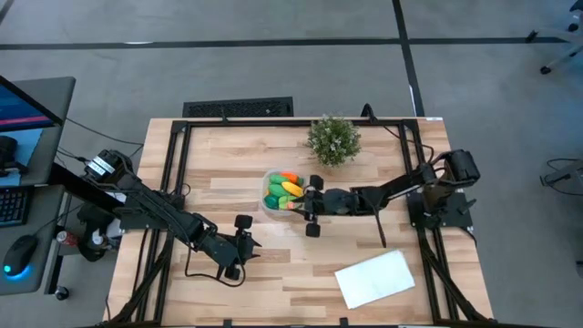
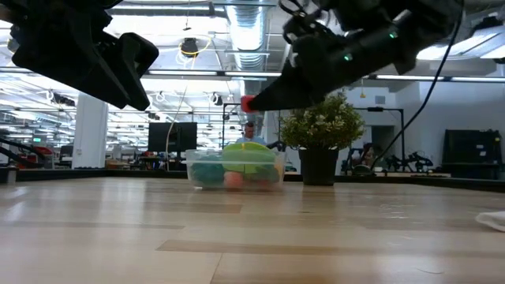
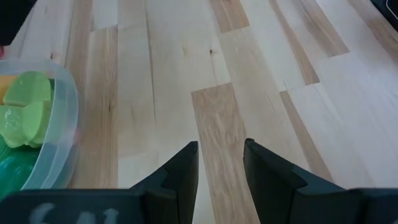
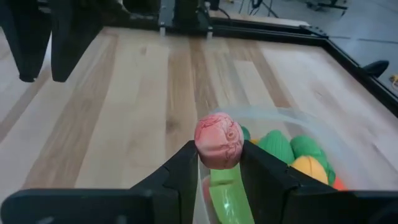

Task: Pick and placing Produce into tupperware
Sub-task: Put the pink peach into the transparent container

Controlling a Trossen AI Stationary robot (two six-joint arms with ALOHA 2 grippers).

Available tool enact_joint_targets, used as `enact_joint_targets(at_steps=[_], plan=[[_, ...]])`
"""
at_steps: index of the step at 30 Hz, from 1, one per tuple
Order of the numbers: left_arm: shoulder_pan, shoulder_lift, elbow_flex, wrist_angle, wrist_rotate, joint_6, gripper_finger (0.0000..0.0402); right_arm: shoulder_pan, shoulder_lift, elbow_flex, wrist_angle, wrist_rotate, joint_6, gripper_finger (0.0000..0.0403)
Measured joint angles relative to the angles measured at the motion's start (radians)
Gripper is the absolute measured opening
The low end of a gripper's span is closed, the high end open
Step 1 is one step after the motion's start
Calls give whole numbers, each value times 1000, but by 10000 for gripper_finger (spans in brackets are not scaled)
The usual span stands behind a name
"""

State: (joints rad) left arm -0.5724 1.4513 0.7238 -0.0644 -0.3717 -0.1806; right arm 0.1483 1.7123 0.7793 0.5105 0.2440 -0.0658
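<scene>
The clear tupperware [image 1: 273,187] sits on the wood table near its middle, holding green, yellow and orange produce [image 1: 284,189]. My right gripper [image 4: 219,152] reaches in from the table's right and is shut on a pink-red berry [image 4: 218,140], which hangs above the tupperware's rim [image 4: 323,134]. In the low view the berry [image 2: 247,103] is well above the container [image 2: 235,167]. My left gripper [image 3: 221,149] hovers to the near left of the tupperware [image 3: 59,124], open with only bare table between its fingers. My right gripper pinches the berry's two sides [image 4: 202,146] between its two fingertips. The fingers come from the table's right, slanting a little downward. The berry is lifted clear, over the produce in the tupperware.
A bushy potted plant [image 1: 333,138] stands just behind the tupperware toward the far edge. A flat white sheet [image 1: 375,278] lies at the near right. Black frame rails [image 1: 178,164] run along the table's sides. Bare wood lies between the left gripper and the sheet.
</scene>
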Motion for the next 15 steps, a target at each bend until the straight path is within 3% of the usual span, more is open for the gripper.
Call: enact_joint_targets(at_steps=[15], plan=[[0, 0, 0, -8, 0, 0, 118, -76, 8, 183, -258, -30, -66, 107]])
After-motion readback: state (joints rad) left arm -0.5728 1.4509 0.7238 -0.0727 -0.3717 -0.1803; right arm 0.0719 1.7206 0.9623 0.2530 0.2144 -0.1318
